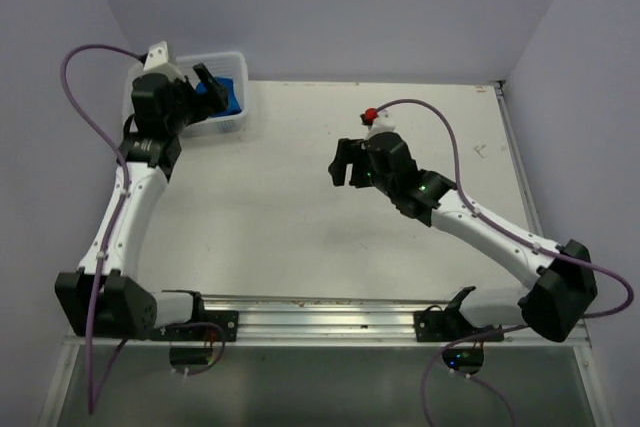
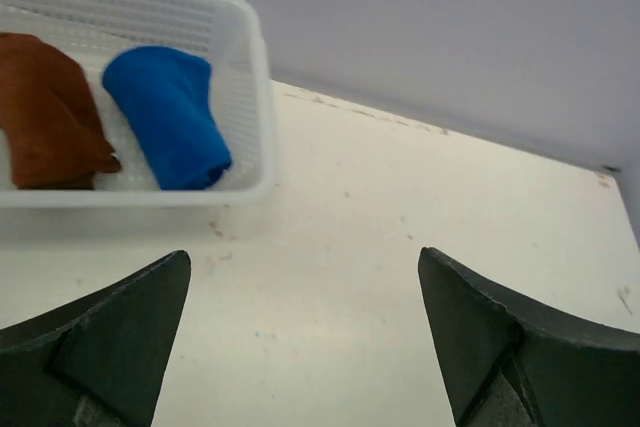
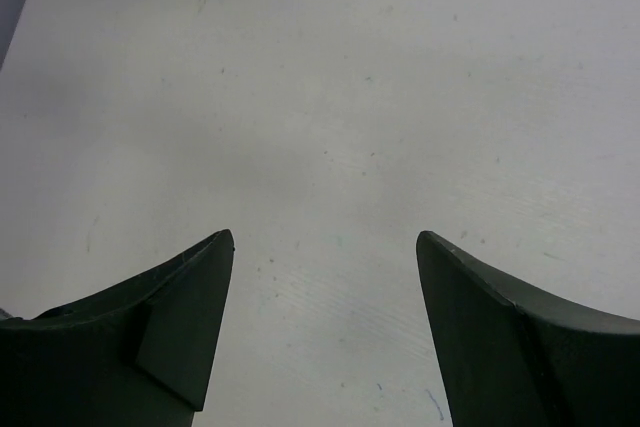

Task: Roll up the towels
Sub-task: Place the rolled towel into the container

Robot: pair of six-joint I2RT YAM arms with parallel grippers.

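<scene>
Blue towel [image 2: 165, 117] and brown towel [image 2: 45, 112] lie rolled in basket [image 2: 243, 97]. Left claw [image 2: 305, 257] wide apart, empty, nearby. Right claw [image 3: 325, 237] apart over bench [image 3: 330, 97]. Risk: left claw clipping basket rim, loosening rolls.

Basket wall [image 2: 245, 97] beside blue towel [image 2: 165, 117]

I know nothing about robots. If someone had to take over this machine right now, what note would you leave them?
Left gripper: open, empty, near the basket.
Right gripper: open, empty, over the bare white table.
Towels: the bright blue cloth towel and the rust-brown cloth towel lie side by side in the white plastic mesh basket at the table's far left corner.
Done: the blue one is rolled; the brown looks rolled too, though partly cut off in view.
Left: seemingly nothing; check the brown roll.
</scene>
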